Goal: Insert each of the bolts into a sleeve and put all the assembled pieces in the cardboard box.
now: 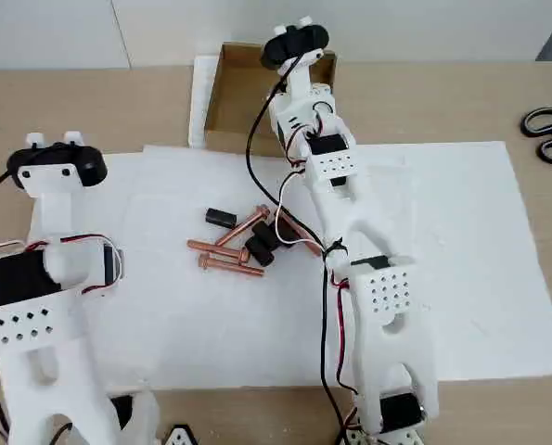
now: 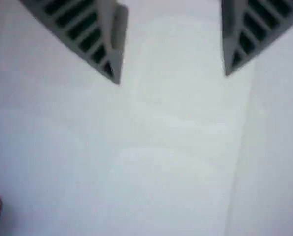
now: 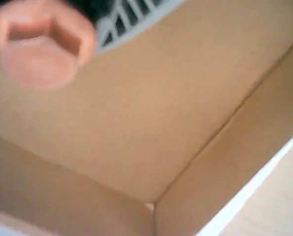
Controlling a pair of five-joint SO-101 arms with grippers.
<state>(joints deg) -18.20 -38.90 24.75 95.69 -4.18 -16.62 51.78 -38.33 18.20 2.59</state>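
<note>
Best to lower the held bolt (image 3: 40, 44) close to the floor of the cardboard box (image 3: 136, 128) before letting go, well inside the walls, to avoid a bounce over the rim. Afterwards, on to the loose bolts (image 1: 227, 262) and black sleeves (image 1: 221, 218) heaped on the white sheet (image 1: 442, 278) over the counter (image 1: 118, 102). As for the right jaws: pinched on the copper bolt, hex head facing the wrist camera, something dark behind it, likely its sleeve. As for the left jaws: spread wide above the sheet, holding and touching nothing.
</note>
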